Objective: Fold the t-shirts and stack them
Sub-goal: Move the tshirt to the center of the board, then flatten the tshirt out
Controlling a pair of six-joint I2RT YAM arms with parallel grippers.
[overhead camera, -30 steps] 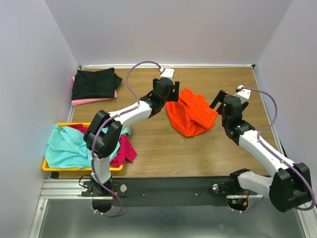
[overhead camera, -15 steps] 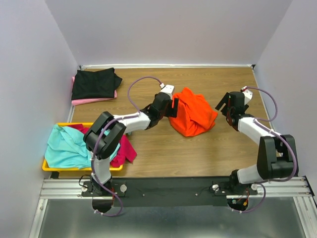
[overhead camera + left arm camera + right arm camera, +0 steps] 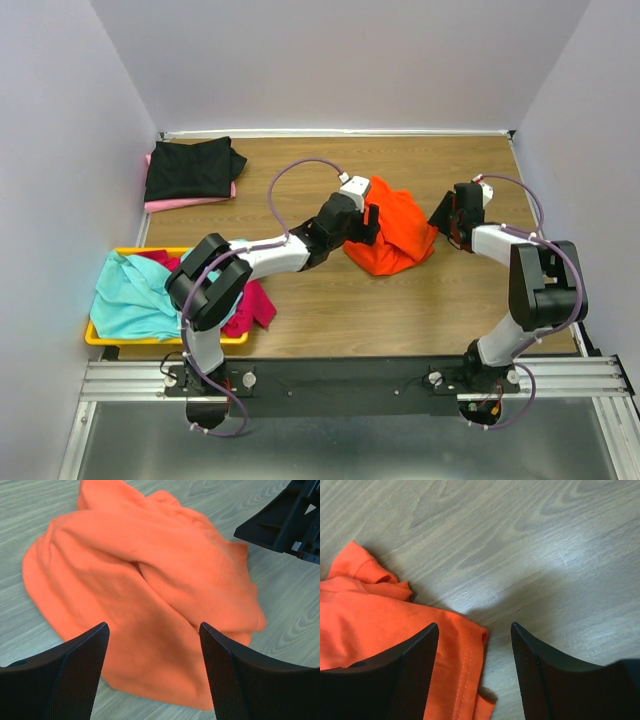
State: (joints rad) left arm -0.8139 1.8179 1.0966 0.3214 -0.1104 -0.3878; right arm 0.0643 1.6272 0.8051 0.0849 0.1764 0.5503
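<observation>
Top external view: where is the orange t-shirt (image 3: 395,235)?
— Crumpled on the table (image 3: 330,310), between both hands.
— Hand states?
— Open, both: left hand (image 3: 152,630) above the t-shirt, right hand (image 3: 474,627) at its edge.

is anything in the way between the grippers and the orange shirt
Nothing visible does. The open left gripper hangs right over the crumpled orange shirt, with only cloth showing between its fingers. The open right gripper sits over the shirt's hemmed edge, and beside that edge there is just bare table.
</observation>
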